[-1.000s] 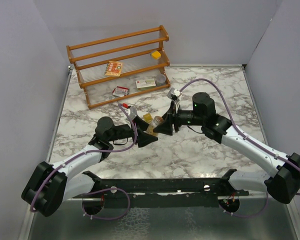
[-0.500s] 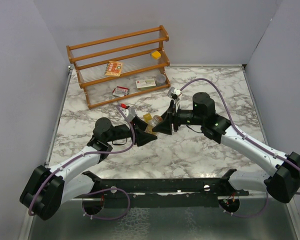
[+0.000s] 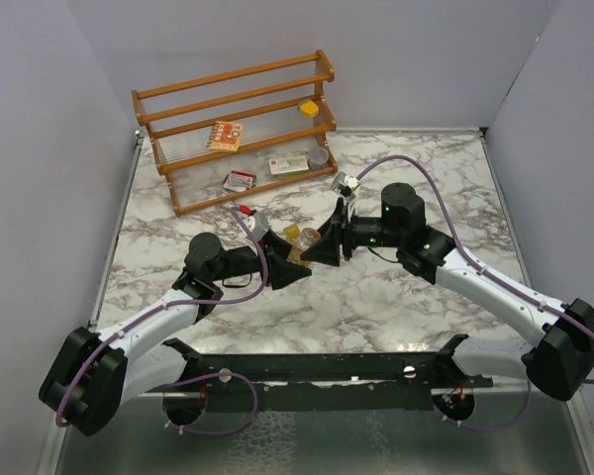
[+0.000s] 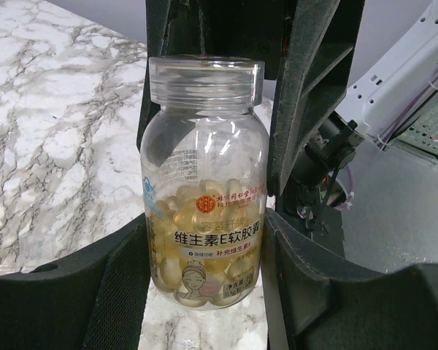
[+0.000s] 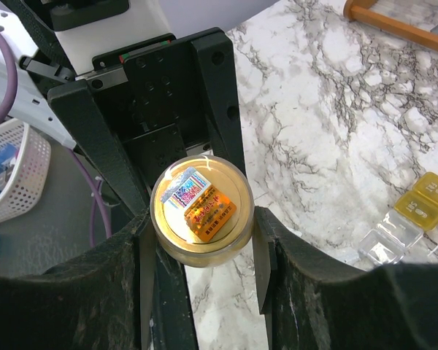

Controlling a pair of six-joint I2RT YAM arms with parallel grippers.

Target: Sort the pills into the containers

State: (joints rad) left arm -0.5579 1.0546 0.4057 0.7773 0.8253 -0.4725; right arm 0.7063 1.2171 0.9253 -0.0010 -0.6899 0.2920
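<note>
The two arms meet over the middle of the marble table (image 3: 396, 297) with the jar (image 4: 204, 197) slung between them, clear of the surface and tilted upright, lid end up. It is a clear, amber-tinted thing, about half full of yellow capsules, with a printed label on its side. The left gripper (image 4: 204, 222) has its fingers pressed against the lower body of the jar, one on each side. The right gripper (image 5: 201, 222) pinches the other end, its fingers tight against the round rim. From its own camera you look straight onto that round end and its sticker.

To my eye this is a two-handed hold for opening: one arm steadies the body so the other can twist the lid, which looks closed. The small yellow box (image 3: 309, 108) sits on the marble table near the jar, and no pills have been sorted yet, I'd say
</note>
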